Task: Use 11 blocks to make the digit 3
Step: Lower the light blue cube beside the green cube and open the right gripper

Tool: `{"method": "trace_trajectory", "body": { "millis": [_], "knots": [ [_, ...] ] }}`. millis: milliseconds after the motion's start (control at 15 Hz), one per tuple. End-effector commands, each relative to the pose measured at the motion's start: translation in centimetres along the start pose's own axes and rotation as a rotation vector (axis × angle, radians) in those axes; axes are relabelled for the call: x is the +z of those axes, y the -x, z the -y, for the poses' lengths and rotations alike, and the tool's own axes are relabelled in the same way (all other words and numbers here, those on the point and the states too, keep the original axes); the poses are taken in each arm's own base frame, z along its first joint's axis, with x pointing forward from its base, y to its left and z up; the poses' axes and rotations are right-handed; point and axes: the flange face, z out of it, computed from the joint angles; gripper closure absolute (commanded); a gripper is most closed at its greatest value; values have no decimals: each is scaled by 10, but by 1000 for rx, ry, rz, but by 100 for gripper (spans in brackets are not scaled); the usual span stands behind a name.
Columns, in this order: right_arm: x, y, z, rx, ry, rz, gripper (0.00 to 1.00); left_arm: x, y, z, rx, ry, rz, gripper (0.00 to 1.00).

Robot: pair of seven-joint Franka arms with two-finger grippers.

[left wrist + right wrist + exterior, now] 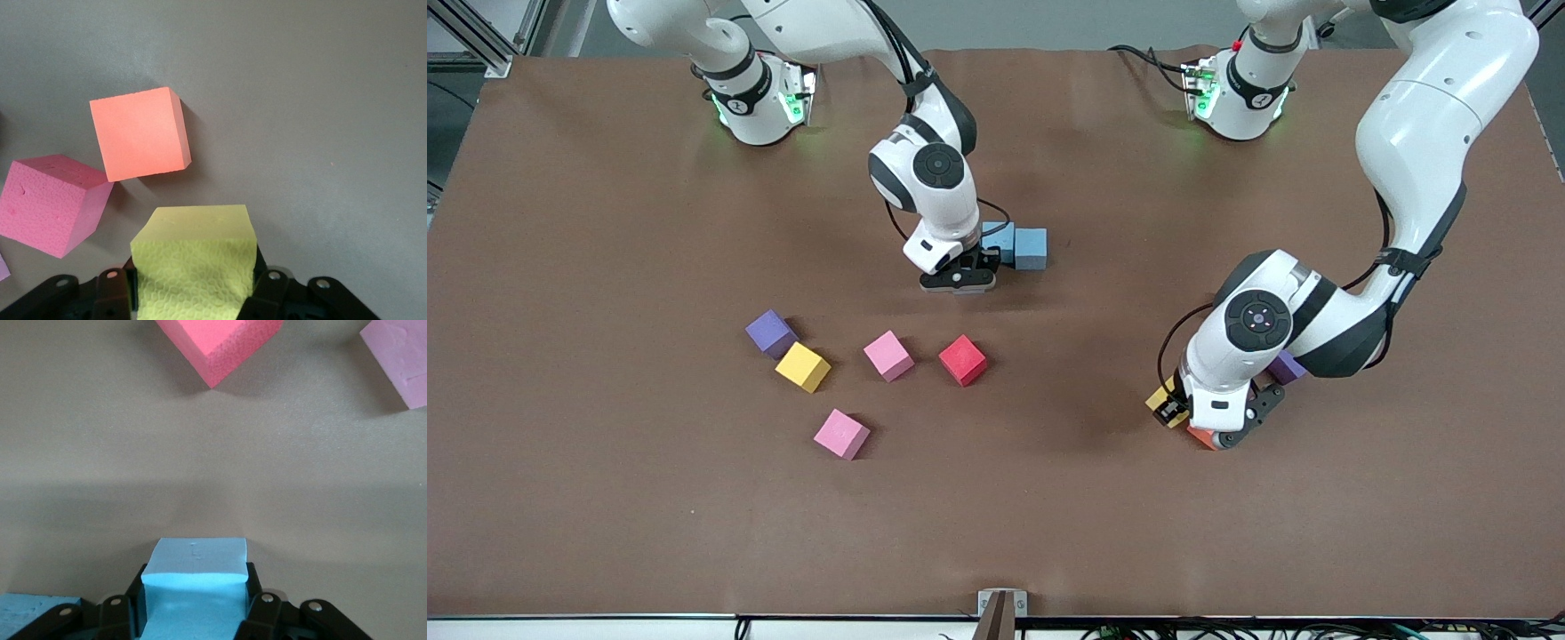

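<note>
In the front view, the left end effector point(1221, 425) covers most of the yellow block point(1164, 403) it holds, and only slivers of an orange block point(1200, 436) and a purple block point(1287, 366) show beside the arm. The right end effector point(959, 275) hides part of one light blue block point(1000, 240). In the right wrist view, the red block point(220, 343) and pink block point(400, 357) are cut by the frame edge.

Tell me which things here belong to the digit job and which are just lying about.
Job: light blue block in right gripper; yellow block in left gripper; placed blue blocks; loose purple, yellow, pink, red, pink, orange blocks.
Lying about: cables.
</note>
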Motion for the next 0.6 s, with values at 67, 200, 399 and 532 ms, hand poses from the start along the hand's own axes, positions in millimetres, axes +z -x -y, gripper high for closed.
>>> {"method": "trace_trajectory", "body": {
  "millis": [67,200,399,532],
  "knots": [
    [40,30,5,-9,40,66,95,-7,-2,0,-12,-9,0,60],
    [40,29,4,-9,41,66,95,-7,-2,0,-9,-9,-2,60],
    [40,29,4,-12,41,66,95,-7,-2,0,-10,-9,0,60],
    [40,29,4,-13,41,66,95,-6,-2,0,-9,-10,0,60]
  ]
}}
